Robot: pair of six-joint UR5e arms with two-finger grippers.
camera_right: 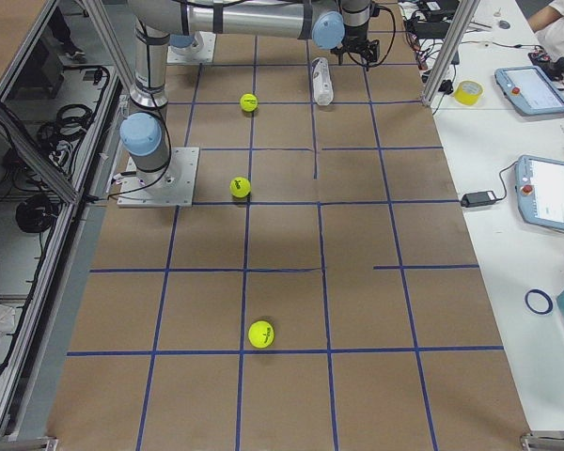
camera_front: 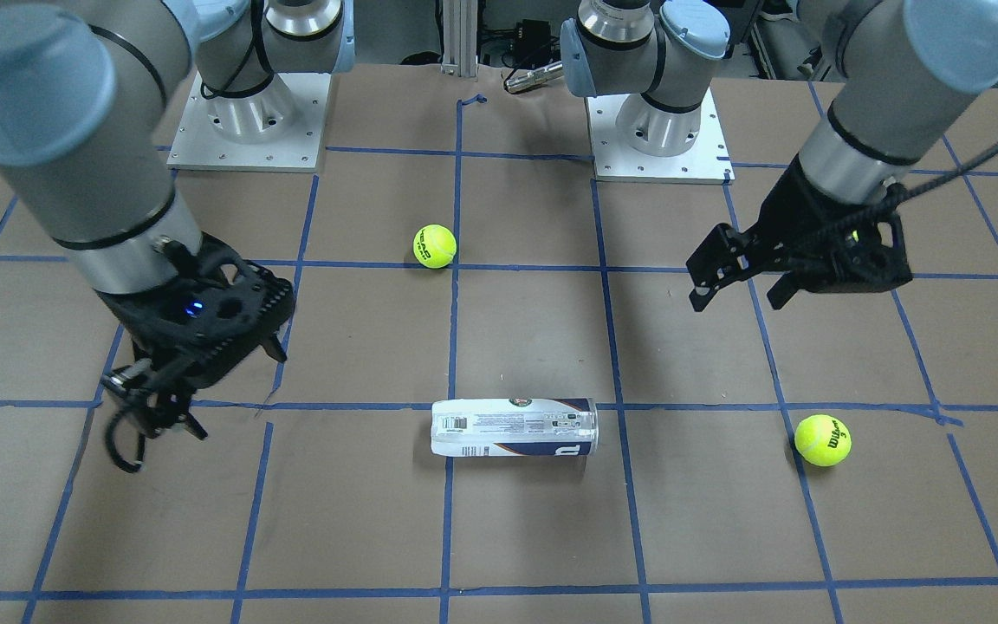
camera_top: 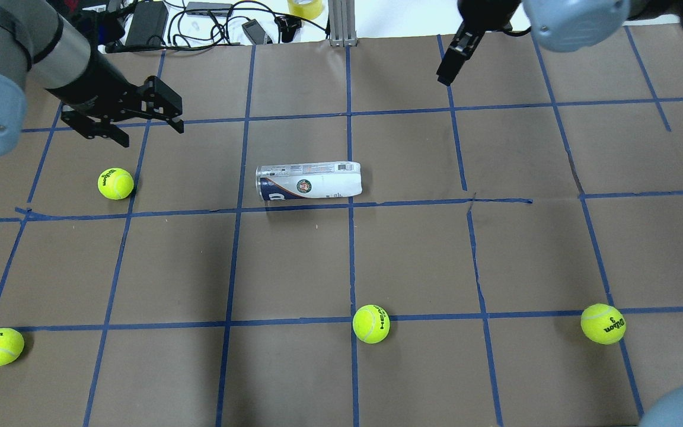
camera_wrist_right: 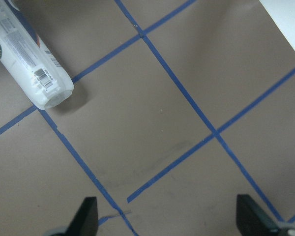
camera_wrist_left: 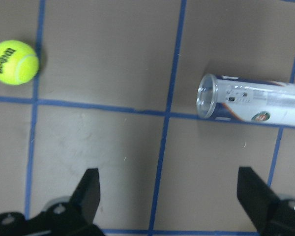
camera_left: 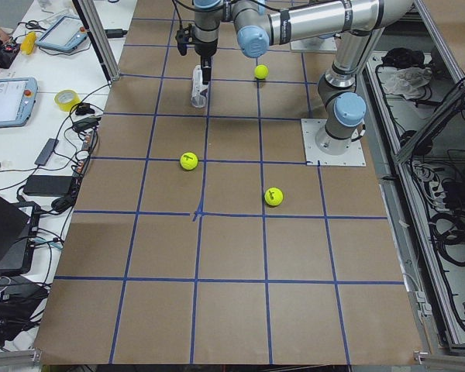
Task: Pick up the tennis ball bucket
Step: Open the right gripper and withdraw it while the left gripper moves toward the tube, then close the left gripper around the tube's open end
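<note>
The tennis ball bucket (camera_top: 309, 181) is a clear can with a white and navy label. It lies on its side on the brown table, and is also seen from the front (camera_front: 512, 427). My left gripper (camera_top: 152, 133) hovers open and empty, off the can's open end. Its wrist view shows the can (camera_wrist_left: 250, 98) ahead to the right, between and beyond the spread fingers. My right gripper (camera_front: 235, 394) hovers open and empty off the can's closed end. Its wrist view shows that end (camera_wrist_right: 29, 64) at the upper left.
Several yellow-green tennis balls lie loose: one near the left gripper (camera_top: 115, 183), one at the near middle (camera_top: 371, 324), one near right (camera_top: 603, 324), one near left (camera_top: 0, 347). Cables and devices (camera_top: 199, 18) sit past the table's far edge. Blue tape lines grid the table.
</note>
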